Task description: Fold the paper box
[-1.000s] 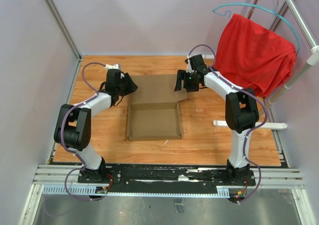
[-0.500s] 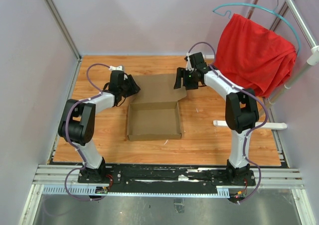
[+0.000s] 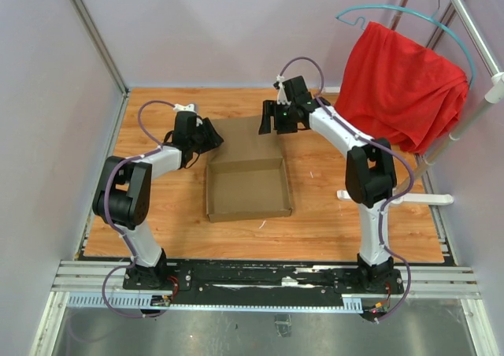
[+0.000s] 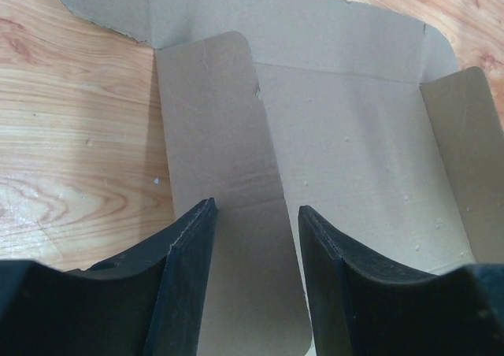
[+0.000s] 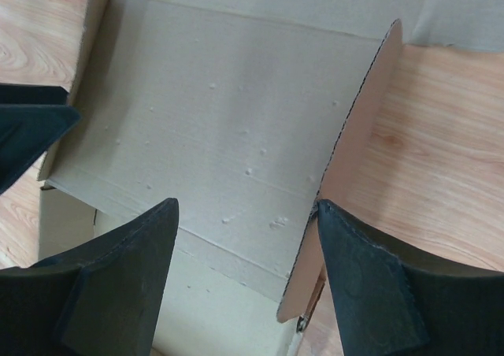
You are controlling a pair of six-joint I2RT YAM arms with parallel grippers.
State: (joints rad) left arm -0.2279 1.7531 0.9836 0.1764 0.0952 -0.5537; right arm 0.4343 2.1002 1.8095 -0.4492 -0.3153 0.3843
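Shows paper box (image 3: 248, 187) mid wooden table (image 3: 331, 214), tray walls up, lid flap (image 3: 240, 142) flat on far side. Left gripper (image 3: 213, 138) at flap's left edge, jaws spread, empty. Right gripper (image 3: 274, 125) by flap's far-right corner, jaws spread wide, empty.

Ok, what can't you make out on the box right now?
- Top view: whether either arm's jaws touch the paper box; the wrists cover them.
- Left wrist: the flap's near end, cut off at the bottom edge.
- Right wrist: the box's near part, hidden under the jaws.
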